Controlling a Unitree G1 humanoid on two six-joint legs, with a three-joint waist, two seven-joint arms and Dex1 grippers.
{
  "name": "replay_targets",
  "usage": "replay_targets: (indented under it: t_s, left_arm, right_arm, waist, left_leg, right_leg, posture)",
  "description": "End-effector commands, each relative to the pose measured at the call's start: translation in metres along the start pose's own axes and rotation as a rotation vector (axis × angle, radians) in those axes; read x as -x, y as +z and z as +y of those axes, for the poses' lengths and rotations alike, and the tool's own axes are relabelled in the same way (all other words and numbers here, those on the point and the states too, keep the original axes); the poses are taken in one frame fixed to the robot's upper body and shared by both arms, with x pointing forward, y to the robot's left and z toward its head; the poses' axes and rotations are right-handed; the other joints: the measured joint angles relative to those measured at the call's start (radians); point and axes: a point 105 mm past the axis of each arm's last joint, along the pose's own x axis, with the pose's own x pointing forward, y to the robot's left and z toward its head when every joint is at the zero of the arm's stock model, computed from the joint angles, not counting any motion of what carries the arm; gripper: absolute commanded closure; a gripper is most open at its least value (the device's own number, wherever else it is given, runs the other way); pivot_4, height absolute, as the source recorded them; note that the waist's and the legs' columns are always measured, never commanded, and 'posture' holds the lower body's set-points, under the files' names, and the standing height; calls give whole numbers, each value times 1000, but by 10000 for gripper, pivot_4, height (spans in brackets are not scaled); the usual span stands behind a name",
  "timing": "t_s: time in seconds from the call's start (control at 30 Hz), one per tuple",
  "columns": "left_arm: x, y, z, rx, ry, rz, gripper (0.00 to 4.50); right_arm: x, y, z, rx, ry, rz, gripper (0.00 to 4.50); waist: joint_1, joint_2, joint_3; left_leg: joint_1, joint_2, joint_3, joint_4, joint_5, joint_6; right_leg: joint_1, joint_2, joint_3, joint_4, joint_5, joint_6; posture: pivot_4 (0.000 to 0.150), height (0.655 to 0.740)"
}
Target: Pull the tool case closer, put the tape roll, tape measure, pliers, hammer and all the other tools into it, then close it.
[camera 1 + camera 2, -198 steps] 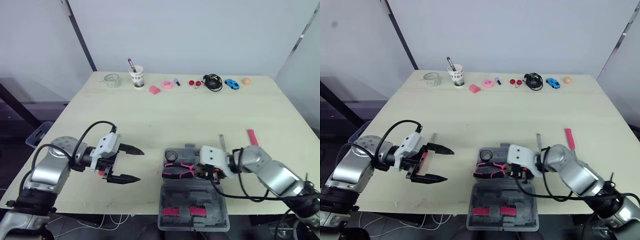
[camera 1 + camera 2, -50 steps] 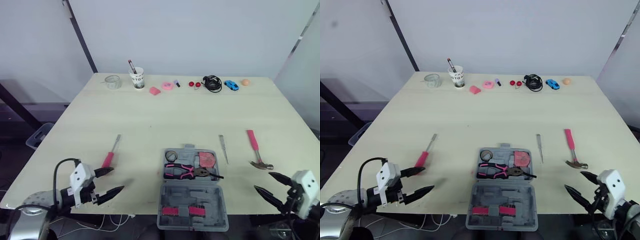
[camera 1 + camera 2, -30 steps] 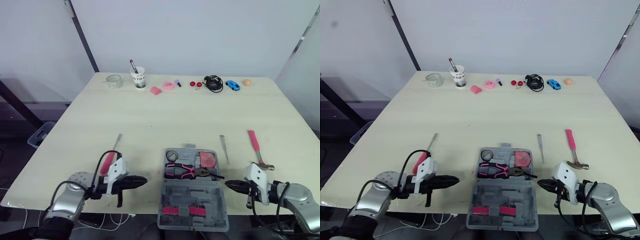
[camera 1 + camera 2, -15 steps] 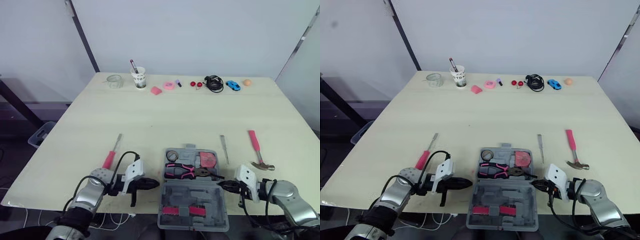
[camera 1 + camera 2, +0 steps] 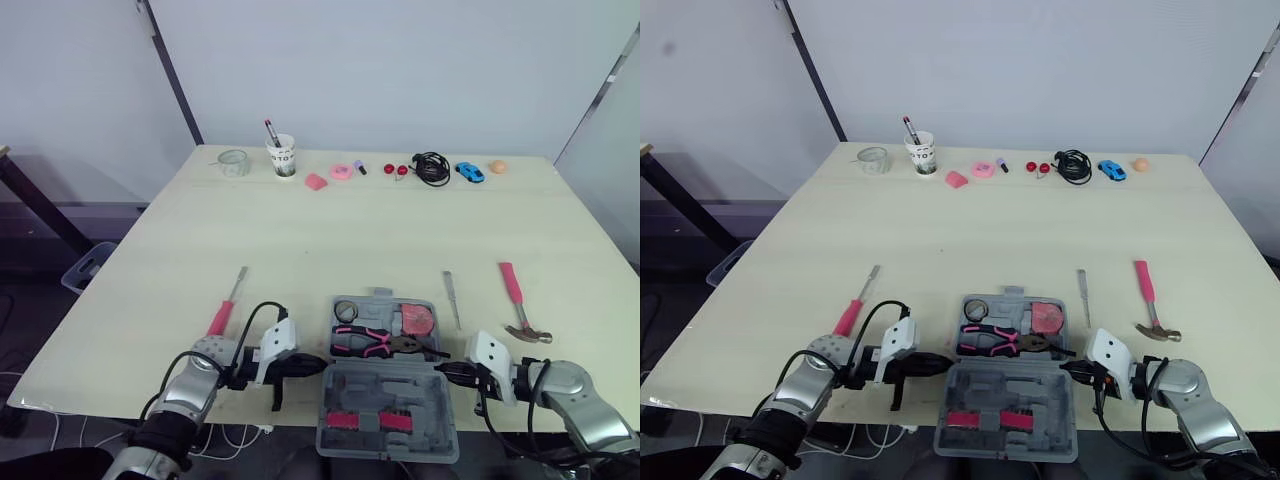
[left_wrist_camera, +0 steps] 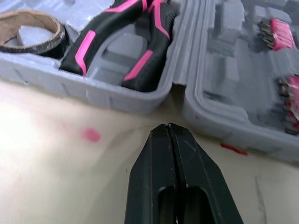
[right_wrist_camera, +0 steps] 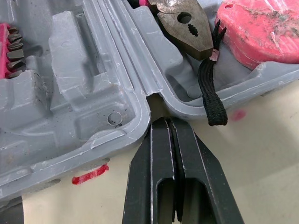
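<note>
the pale worktop (image 5: 330,230) carries the open grey tool case (image 5: 390,385) at its near edge, in the middle, lid half toward the robot and tray half beyond it. the case sits right between the two arms. the left jaws are clenched on nothing, their tip just short of the notch where the two halves meet on the case's left side. the right jaws are likewise pinched shut and empty, their tip at the same hinge notch on the right side (touching or a hair off, i cannot tell). so the hinge line runs left to right from one tip to the other, and neither arm is nearer. any shift of the case probably has to be shared evenly, or it will swivel. still out on the worktop are the hammer (image 5: 515,300), well to the right and nearer the right arm, the pink-handled screwdriver (image 5: 222,315) on the left, and a slim metal tool (image 5: 452,297) between case and hammer. already in the tray lie the pliers (image 5: 375,342), the tape measure (image 5: 415,320) and the tape roll (image 5: 345,310).
</note>
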Motion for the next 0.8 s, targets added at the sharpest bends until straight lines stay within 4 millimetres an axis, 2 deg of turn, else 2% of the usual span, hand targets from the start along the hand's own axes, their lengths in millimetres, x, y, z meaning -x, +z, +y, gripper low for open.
replay_targets:
  t_s: [0.03,0.53,0.63,0.8]
  left_arm:
    - [-10,-5,-3,19,-12,25,44509]
    - [-16,6,2,19,-1,-6,44509]
    - [-11,9,11,22,27,-12,44509]
    - [-10,15,28,16,80,-15,44509]
  right_arm:
    - [-4,10,2,37,15,-29,45000]
    - [-9,23,-4,53,17,-52,45000]
    - [-13,31,-9,41,1,-87,45000]
    - [-15,31,-19,55,-26,-75,45000]
  waist:
    - [0,0,0]
    - [0,2,-1]
    - [0,2,-1]
    - [0,2,-1]
  left_leg:
    - [0,0,0,0,0,0]
    - [0,0,0,1,0,0]
    - [0,0,0,1,0,0]
    - [0,0,-1,1,0,0]
  right_leg:
    - [0,0,0,0,0,0]
    - [0,0,0,0,0,0]
    - [0,0,0,0,0,0]
    - [0,1,0,1,0,0]
  posture:
    - [1500,7400]
    - [1500,7400]
    - [1500,7400]
    - [1500,7400]
